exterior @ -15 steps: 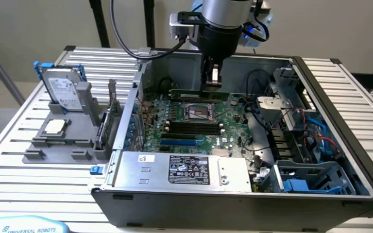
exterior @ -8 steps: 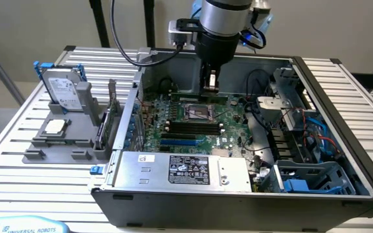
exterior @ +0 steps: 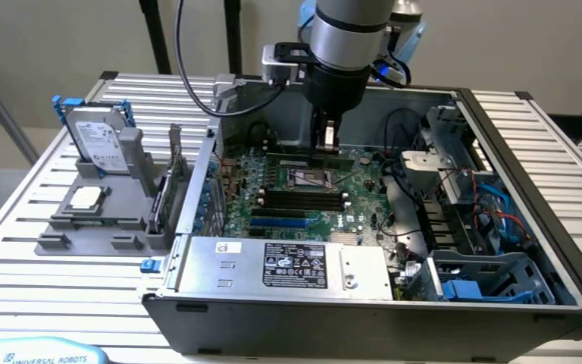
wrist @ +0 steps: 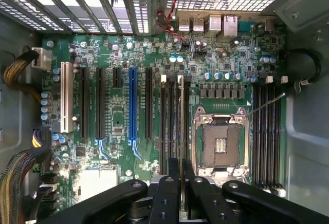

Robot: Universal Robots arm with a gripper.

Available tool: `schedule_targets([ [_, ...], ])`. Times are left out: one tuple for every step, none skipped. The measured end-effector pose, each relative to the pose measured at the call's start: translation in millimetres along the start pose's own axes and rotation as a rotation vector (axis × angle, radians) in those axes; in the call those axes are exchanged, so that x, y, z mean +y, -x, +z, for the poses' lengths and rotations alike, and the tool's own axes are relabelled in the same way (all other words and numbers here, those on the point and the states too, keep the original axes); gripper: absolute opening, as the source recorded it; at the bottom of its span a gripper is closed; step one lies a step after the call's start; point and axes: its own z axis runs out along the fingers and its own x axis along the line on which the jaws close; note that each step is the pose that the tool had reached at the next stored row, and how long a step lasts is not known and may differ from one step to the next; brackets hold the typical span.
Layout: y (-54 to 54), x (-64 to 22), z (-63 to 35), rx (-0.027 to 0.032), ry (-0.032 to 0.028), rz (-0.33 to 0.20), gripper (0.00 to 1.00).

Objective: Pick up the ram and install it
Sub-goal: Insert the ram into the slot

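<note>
My gripper (exterior: 326, 150) reaches down into the open computer case, shut on the ram (exterior: 306, 161), a long narrow green stick held level above the motherboard (exterior: 357, 205). In the wrist view the ram (wrist: 180, 121) shows edge-on as a thin strip running out from between the black fingers (wrist: 167, 198). It lies along the black memory slots (wrist: 167, 126) beside the empty processor socket (wrist: 221, 142). Whether the ram touches a slot I cannot tell.
A grey holder (exterior: 89, 227) at the exterior view's left carries a hard drive (exterior: 104, 140), a silver processor chip (exterior: 86, 197) and an upright expansion card (exterior: 175, 182). The power supply (exterior: 281, 265), cables (exterior: 473, 197) and a blue drive cage (exterior: 473, 284) crowd the case.
</note>
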Motion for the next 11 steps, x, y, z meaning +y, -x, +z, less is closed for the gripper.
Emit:
schedule_targets([
  [-0.4,-0.1,1.7,-0.0001,-0.0001,0.001,0.13],
  [-0.7,-0.2,3.6,-0.0002,-0.0001,0.002,0.13],
  [-1.0,-0.3,5.5,-0.0004,-0.0003,0.005,0.13],
  [-1.2,-0.4,7.3,-0.0006,-0.0006,0.008,0.13],
  [-1.4,-0.4,9.0,-0.0006,-0.0008,0.01,0.13],
  [-1.7,-0.4,10.8,-0.0007,-0.0009,0.013,0.13],
  [-2.1,-0.4,12.6,-0.0008,-0.0011,0.015,0.13],
  [-2.6,-0.3,14.4,-0.0008,-0.0017,0.016,0.13],
  [-3.1,-0.3,16.2,-0.0011,-0.0029,0.016,0.13],
  [-3.6,-0.1,18.1,-0.0011,-0.0046,0.016,0.13],
  [-4.0,0.1,19.9,-0.0011,-0.0061,0.016,0.13],
])
